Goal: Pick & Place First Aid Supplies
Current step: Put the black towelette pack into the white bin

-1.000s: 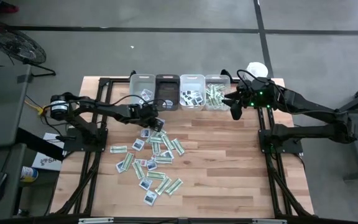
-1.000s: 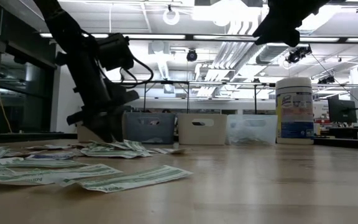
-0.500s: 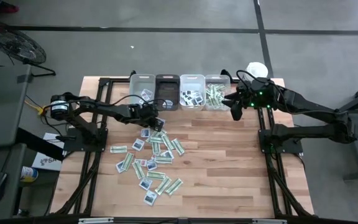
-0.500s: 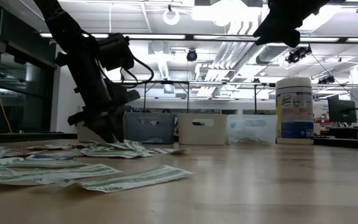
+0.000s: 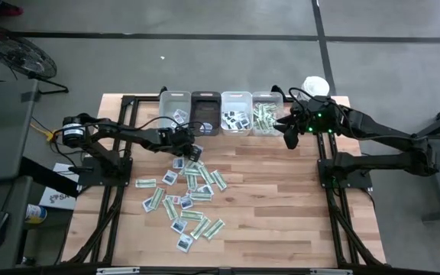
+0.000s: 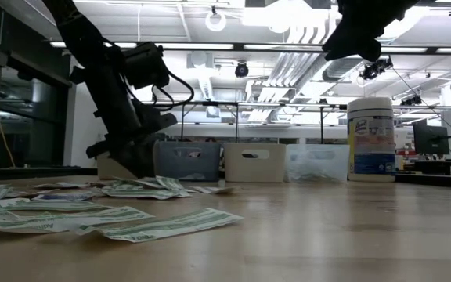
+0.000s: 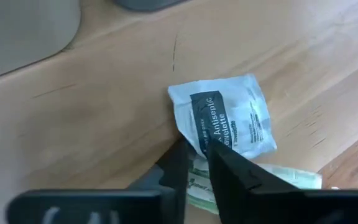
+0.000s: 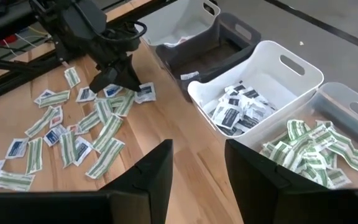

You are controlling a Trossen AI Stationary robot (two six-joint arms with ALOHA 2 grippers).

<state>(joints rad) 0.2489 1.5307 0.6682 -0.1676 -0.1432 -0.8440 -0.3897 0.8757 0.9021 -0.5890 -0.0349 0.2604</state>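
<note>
My left end effector (image 7: 194, 155) is down on the pale wooden surface (image 5: 266, 198) at the far edge of the scattered pile, and its two dark fingers (image 7: 229, 171) are pinched narrow on the corner of a squarish white paper antiseptic packet with a dark-blue band (image 7: 222, 121). That packet lies flat on the wood, just short of the four small plastic bins (image 5: 221, 111), with a narrow green-and-white strip packet (image 7: 278, 180) partly tucked under it by my fingertips. The rest of the small flat packets (image 5: 189, 195) lie strewn over the middle of the surface. My right end effector (image 5: 289, 136) hangs above the surface just in front of the clear bin of green strips (image 8: 316, 149), fingers standing apart and empty. The risk, as I judge it: I only have a thin corner, so the paper could slide out as I lift. The strip beneath could also ride up with it and land in the wrong bin. And the white bin of blue-marked packets (image 8: 247, 106) is close, so a low carry could clip its rim.
</note>
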